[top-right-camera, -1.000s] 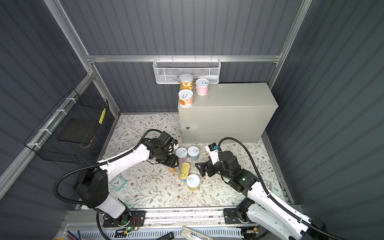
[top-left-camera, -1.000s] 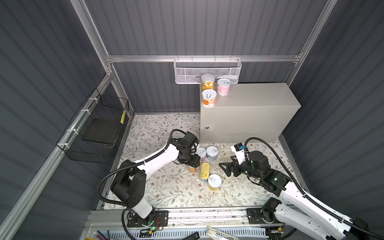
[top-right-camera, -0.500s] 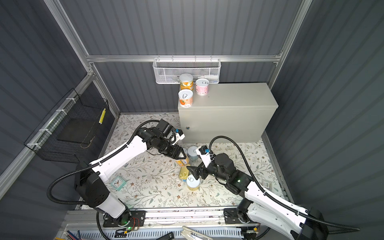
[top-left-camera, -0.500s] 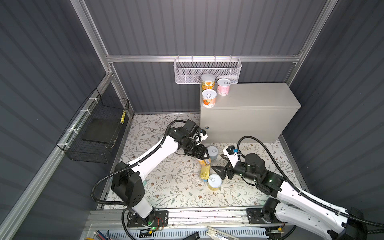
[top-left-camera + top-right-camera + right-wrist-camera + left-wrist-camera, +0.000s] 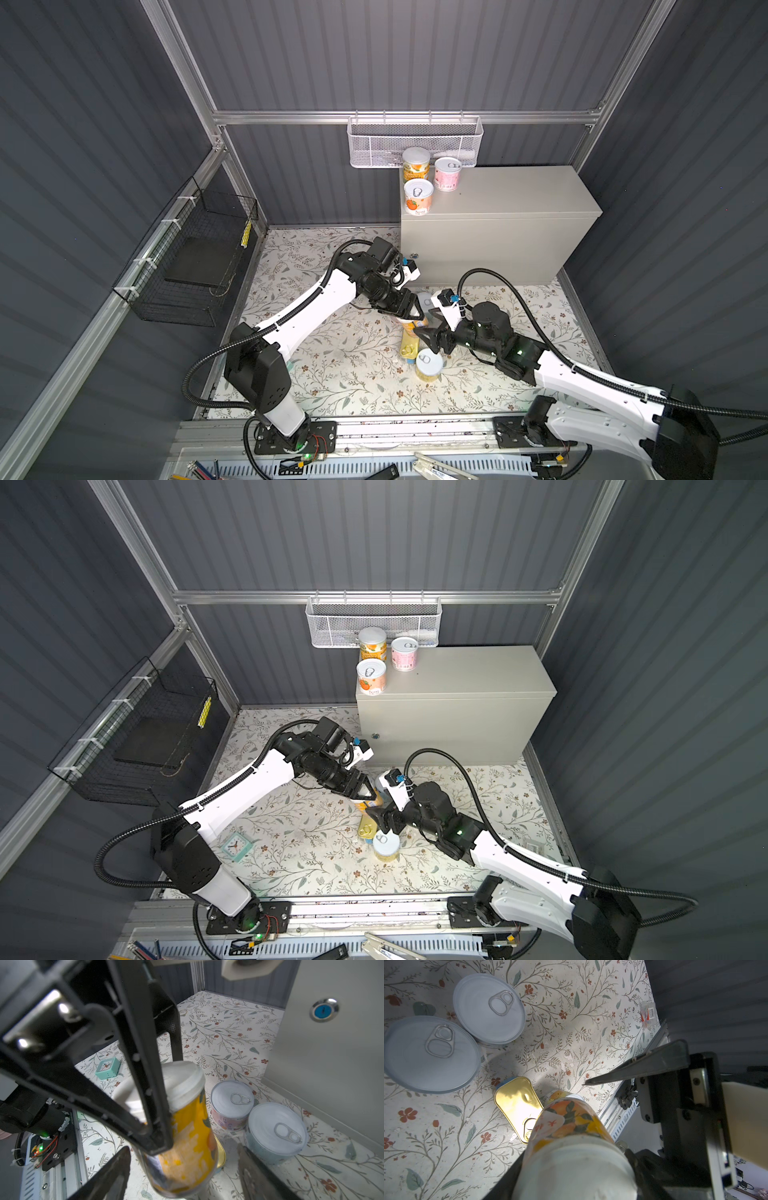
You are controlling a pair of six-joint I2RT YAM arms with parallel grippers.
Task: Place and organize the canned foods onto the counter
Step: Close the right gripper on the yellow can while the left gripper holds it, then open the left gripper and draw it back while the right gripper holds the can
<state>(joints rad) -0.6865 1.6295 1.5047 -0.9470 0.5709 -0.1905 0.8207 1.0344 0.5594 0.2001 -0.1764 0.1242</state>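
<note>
Left pincer (image 5: 411, 311) has the yellow can (image 5: 187, 1136) clamped, up off the floor (image 5: 332, 365). Right pincer (image 5: 182, 1148) sits wide around its base from 4 o'clock, not touching.

The yellow tin (image 5: 571, 1126) blurs at its white lid in my left wrist view, runs off the edge and hides one end of the gold-topped tin (image 5: 517, 1103). In both top views my left gripper (image 5: 410, 312) covers most of it (label unreadable).

Left end effector (image 5: 409, 309) lifted yellow tin (image 5: 191, 1130); right end effector (image 5: 181, 1148) moved in, jaws narrowing.
</note>
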